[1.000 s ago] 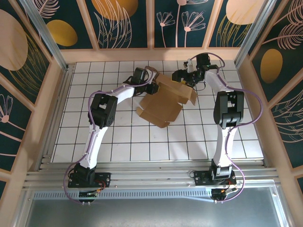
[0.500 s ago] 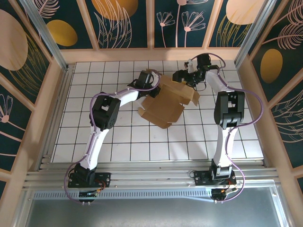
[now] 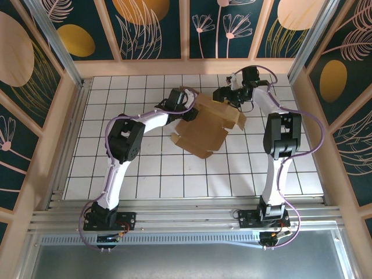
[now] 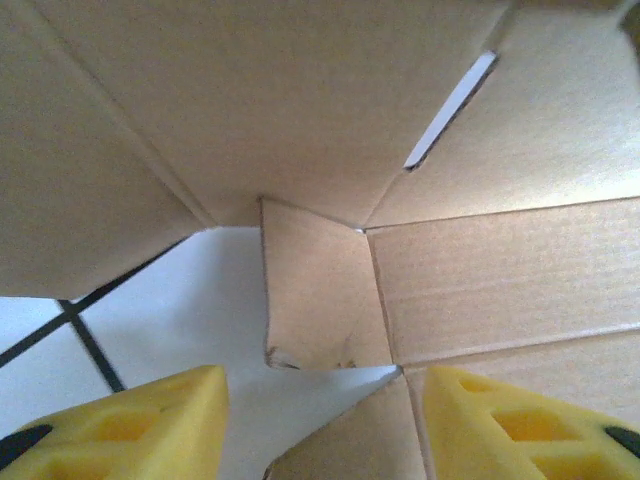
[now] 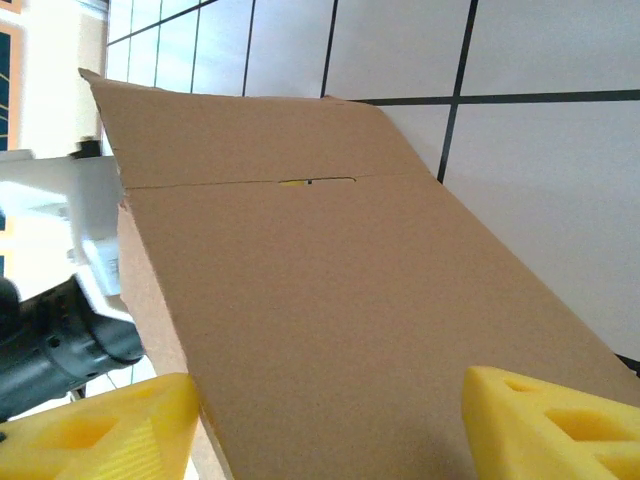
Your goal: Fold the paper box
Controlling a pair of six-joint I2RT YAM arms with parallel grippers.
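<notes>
The paper box [image 3: 200, 132] lies half-formed past the middle of the white tiled table [image 3: 145, 168], near panels flat and far side raised. At its left edge the left gripper [image 4: 320, 400] has its jaws apart, holding nothing. Farther back, the right gripper [image 5: 330, 425] straddles the raised panel, jaws wide, not pinching. With nothing clamped, that panel may flop back, or the sheet may skid under a push.

Left fingers [image 4: 120, 425], right fingers [image 5: 550, 425], both apart

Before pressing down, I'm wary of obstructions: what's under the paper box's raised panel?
White table tiles and a dark grout line show beneath the paper box; deeper in is covered.
</notes>
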